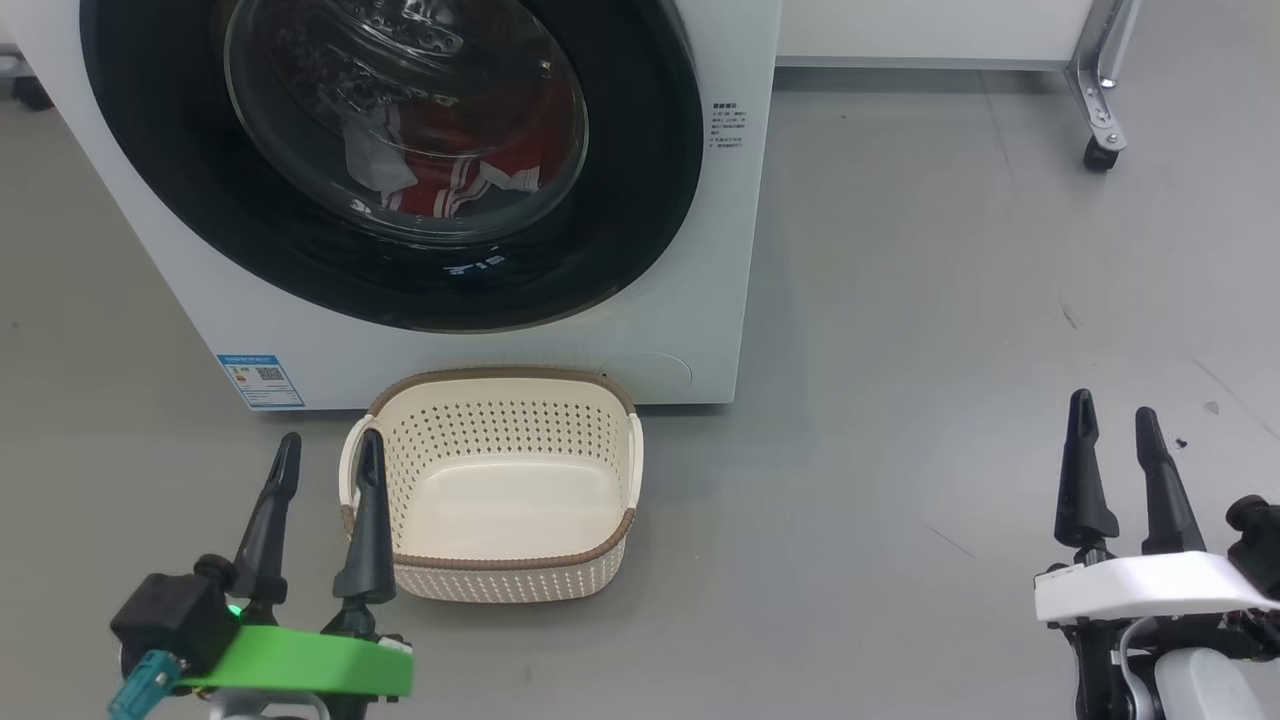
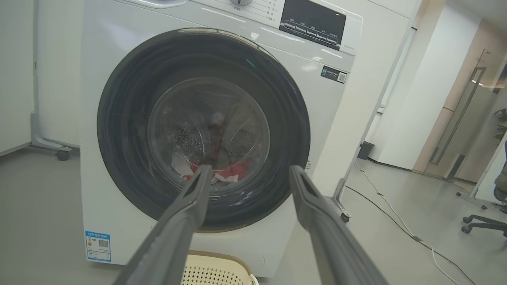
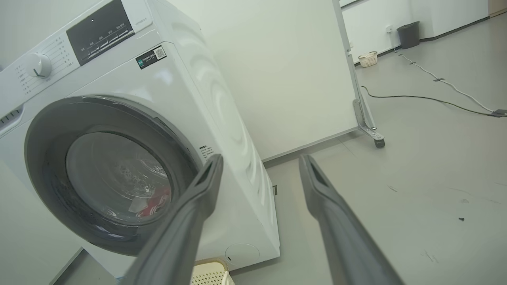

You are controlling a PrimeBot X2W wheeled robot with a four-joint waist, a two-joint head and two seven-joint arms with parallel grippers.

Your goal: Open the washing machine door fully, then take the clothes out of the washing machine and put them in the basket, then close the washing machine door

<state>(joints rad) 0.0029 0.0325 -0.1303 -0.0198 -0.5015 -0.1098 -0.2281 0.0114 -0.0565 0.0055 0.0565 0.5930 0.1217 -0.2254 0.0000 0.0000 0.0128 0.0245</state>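
Red clothes, white stripes, behind closed door

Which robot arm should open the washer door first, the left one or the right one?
Probably left. The left gripper sits open in front of the washing machine door, pointing straight at it; the right gripper, also open, is off to the side over the floor.
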